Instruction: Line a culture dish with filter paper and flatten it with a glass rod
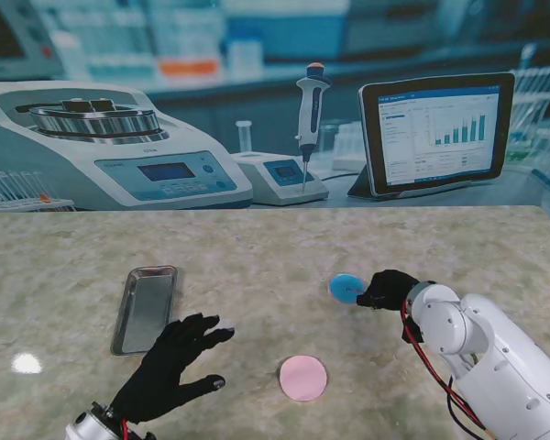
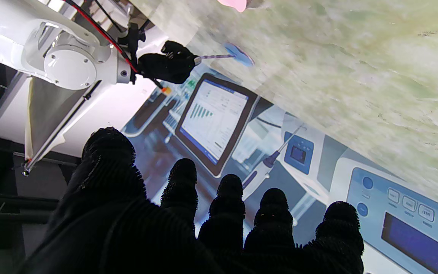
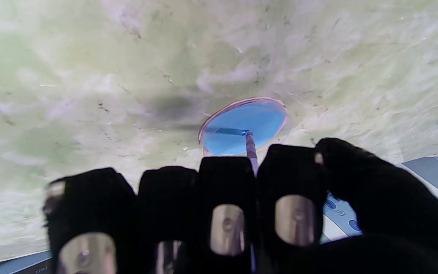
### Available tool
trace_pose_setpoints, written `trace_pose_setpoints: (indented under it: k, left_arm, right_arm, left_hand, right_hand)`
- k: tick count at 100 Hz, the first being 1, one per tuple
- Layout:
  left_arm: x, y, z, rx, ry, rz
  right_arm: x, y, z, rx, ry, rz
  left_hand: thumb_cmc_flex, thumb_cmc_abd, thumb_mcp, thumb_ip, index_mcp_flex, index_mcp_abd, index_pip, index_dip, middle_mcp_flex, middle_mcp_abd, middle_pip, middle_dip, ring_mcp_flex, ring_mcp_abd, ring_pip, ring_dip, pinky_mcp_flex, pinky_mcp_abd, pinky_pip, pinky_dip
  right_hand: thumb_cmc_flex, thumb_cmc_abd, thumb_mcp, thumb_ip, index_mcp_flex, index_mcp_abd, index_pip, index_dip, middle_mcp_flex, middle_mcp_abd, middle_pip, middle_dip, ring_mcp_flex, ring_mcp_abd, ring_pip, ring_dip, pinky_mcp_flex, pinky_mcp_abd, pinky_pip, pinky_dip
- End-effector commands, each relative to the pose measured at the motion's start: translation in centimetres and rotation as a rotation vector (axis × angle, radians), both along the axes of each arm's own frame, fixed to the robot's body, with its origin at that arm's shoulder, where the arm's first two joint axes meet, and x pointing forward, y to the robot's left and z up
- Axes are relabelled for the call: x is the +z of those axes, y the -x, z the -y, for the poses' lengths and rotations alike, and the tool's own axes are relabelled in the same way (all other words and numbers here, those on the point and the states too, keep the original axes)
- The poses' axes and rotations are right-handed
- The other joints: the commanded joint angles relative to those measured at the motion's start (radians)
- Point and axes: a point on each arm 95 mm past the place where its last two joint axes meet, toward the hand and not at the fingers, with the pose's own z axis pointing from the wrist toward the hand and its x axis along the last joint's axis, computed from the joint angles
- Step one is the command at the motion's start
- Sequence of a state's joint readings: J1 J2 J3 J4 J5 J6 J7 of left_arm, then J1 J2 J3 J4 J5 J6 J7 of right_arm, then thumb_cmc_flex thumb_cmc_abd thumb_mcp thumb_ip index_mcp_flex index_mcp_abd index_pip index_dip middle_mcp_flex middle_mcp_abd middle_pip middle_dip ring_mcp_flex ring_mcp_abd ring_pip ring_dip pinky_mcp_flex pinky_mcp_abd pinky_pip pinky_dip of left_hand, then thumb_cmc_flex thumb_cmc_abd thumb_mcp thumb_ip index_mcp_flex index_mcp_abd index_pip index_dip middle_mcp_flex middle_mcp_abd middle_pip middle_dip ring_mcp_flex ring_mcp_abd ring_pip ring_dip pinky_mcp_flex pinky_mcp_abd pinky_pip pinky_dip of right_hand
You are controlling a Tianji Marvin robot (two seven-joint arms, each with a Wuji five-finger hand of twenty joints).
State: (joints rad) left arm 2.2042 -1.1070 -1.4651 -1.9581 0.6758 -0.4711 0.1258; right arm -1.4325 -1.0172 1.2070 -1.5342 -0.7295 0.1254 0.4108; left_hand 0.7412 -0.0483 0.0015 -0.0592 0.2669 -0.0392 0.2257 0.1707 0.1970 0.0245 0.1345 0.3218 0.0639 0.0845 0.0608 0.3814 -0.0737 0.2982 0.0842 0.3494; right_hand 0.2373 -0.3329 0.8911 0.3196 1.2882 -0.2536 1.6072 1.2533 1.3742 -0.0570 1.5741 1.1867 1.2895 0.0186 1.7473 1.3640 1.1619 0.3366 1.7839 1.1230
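Toward the left edge of the marble counter [image 1: 64, 275] lies an empty metal tray [image 1: 147, 308], its long side running away from us. Just to its right, near the counter's front edge, our left hand [image 1: 170, 367] hovers with its black-gloved fingers spread wide and holding nothing. Further right, close to the front edge, a pink disc [image 1: 303, 378] lies flat by itself; we think it is a spare sheet of paper or a lid, but the view is too coarse to say. Right of the counter's middle sits the culture dish [image 3: 246, 125], lined with blue filter paper [image 3: 242, 131] that fills its base. Our right hand [image 3: 249, 198] is closed around the glass rod [image 3: 250, 146], which passes between the curled fingers, its tip touching the paper near the dish's centre. We judge that the pressing step is in hand: the paper is already in the dish. The next move calls for gentle downward pressure and a slow sweep of the tip toward the rim, without nudging the light dish across the counter.
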Motion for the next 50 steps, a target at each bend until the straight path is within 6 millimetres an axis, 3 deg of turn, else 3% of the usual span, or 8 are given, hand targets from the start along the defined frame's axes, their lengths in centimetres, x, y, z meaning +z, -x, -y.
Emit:
trace_pose_setpoints:
  k: [1,50]
  left_arm:
    - [0.0,0.2,0.1,-0.001,0.001,-0.004]
    - [0.0,0.3,0.1,-0.002,0.006,-0.005]
  right_arm:
    - [-0.6,0.1,-0.1,-0.002,0.005,-0.025]
    - [-0.7,1.7,0.5,0.002,0.053,-0.077]
  left_hand:
    - [-0.003,0.033,-0.026,0.023,-0.024,-0.038,0.009,0.006,-0.039,-0.033,-0.023,-0.018,-0.027,-0.034,-0.017,-0.014,-0.003,-0.036,-0.051,-0.042]
    - [-0.002,0.033,-0.026,0.023,-0.024,-0.038,0.009,0.006,-0.039,-0.032,-0.022,-0.018,-0.028,-0.033,-0.017,-0.014,-0.002,-0.036,-0.051,-0.043]
  right_hand:
    - [-0.016,0.039,-0.01,0.022,0.071,0.086,0.059,0.006,0.067,-0.044,0.17,0.022,0.025,-0.167,0.104,0.035,0.044,-0.005,0.31,0.025]
    - [-0.01,0.049,-0.023,0.018,0.07,0.083,0.057,0.006,0.067,-0.044,0.17,0.023,0.025,-0.171,0.103,0.032,0.044,-0.01,0.31,0.02]
